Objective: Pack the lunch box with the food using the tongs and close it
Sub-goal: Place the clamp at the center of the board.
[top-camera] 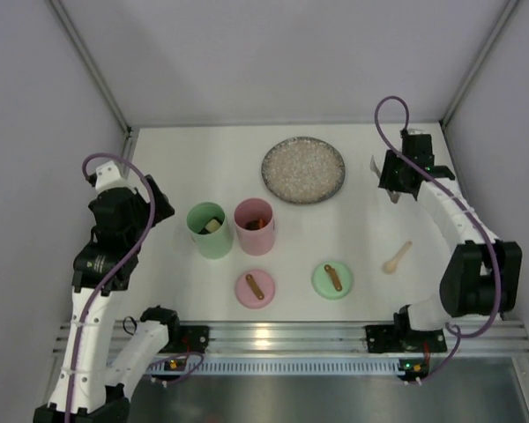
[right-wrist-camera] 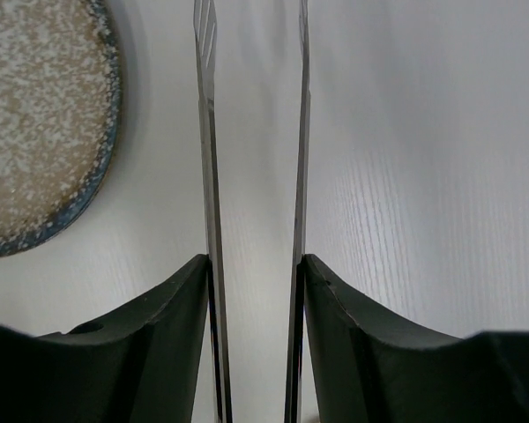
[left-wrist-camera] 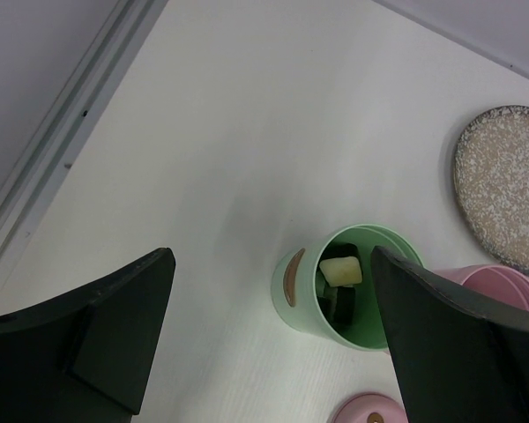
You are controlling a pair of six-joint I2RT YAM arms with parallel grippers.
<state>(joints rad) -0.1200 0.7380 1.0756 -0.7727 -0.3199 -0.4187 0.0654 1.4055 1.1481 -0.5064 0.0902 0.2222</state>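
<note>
My right gripper (right-wrist-camera: 256,282) is shut on the silver tongs (right-wrist-camera: 209,176). Its two fingers press the thin arms from outside, and the arms run forward over bare table with nothing between their tips. In the top view this gripper (top-camera: 397,181) is at the far right, beside the plate. The lunch box is two open round tubs, green (top-camera: 213,236) and pink (top-camera: 255,227). Food sits in both: a pale yellow piece (left-wrist-camera: 341,270) on dark rolls in the green tub (left-wrist-camera: 353,291), orange-brown bits (top-camera: 256,223) in the pink one. My left gripper (left-wrist-camera: 271,264) hangs open above and left of the green tub.
The speckled grey plate (top-camera: 303,169) lies at the back centre with nothing on it. A pink lid (top-camera: 255,288) and a green lid (top-camera: 332,280), each with a brown handle, lie near the front edge. A small wooden spoon (top-camera: 397,257) lies at the right.
</note>
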